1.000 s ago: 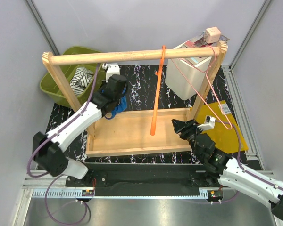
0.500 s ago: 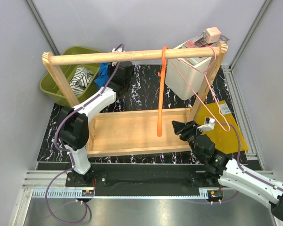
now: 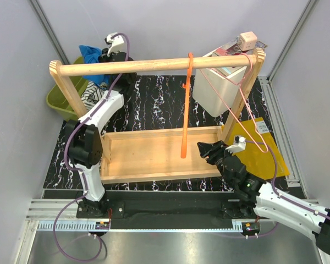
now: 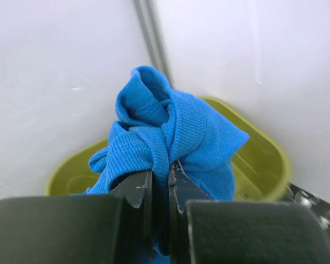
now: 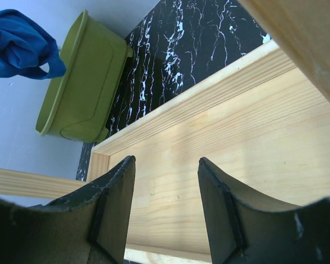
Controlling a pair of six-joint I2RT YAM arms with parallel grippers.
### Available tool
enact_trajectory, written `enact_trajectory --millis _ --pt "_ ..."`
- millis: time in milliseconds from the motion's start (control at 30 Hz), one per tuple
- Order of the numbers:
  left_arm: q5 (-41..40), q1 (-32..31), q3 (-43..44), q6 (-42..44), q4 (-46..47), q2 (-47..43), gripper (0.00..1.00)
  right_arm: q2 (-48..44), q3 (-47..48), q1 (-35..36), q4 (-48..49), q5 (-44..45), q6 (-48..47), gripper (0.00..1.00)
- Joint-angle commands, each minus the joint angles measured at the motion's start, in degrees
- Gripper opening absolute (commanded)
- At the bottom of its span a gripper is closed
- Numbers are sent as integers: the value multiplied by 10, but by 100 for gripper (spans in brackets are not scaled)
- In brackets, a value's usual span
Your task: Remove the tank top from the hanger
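Note:
The bright-blue tank top (image 3: pixel 91 54) is bunched in my left gripper (image 3: pixel 103 54), held high over the green bin (image 3: pixel 58 102) at the back left. In the left wrist view the jaws are shut on a fold of the blue cloth (image 4: pixel 170 132) above the bin (image 4: pixel 264 159). The orange hanger (image 3: pixel 186 110) hangs bare from the wooden rail (image 3: pixel 154 66), off the tank top. My right gripper (image 3: pixel 208 149) is open and empty over the wooden rack base (image 5: pixel 220 143); the tank top (image 5: pixel 19 47) shows at the upper left of the right wrist view.
A black-and-white striped garment (image 3: pixel 93 92) lies in the green bin. A white box (image 3: pixel 217 88) stands and a thin pink hanger (image 3: pixel 245 118) hangs at the rail's right end. A yellow sheet (image 3: pixel 264 154) lies right of the rack. Grey walls close in all round.
My left arm has swung up and back to the left, carrying the blue tank top from beside the rack to above the green bin. The orange hanger swings slightly. The right arm barely moved.

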Motion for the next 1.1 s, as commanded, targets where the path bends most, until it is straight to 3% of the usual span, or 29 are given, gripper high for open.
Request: enact_trajectory --millis 0,67,133,167,200,233,333,467,633,833,933,1067 --pt "-26 30 64 61 69 35 1 3 1 -5 33 -8 -14 58" --pt "-28 37 78 48 26 50 5 5 -3 -5 37 -7 -11 57" --pt "-25 40 90 28 -26 64 20 8 -3 -7 42 -6 -10 57" --pt "-23 40 87 9 -34 64 32 10 -2 -6 43 -6 -10 57" --pt "-20 42 82 -5 -49 64 52 13 -2 -8 43 -7 -10 57" --pt "-20 44 84 -19 -86 65 63 12 -2 -7 44 -9 -10 57" --pt "-12 55 100 -89 -176 70 83 10 -3 -6 44 -12 -5 58" --pt "14 47 97 -147 -234 51 92 2 -4 -7 44 -12 -4 57" --pt "72 19 82 -238 -342 -7 94 -3 -4 -7 39 -12 -2 57" --pt "126 -68 4 -300 -392 -85 94 -22 1 -7 15 -17 3 58" --pt "201 -90 -47 -404 -450 -134 93 -46 3 -8 -5 -18 5 58" --pt "351 -108 -213 -535 -439 -244 90 -78 6 -7 -28 -30 3 58"
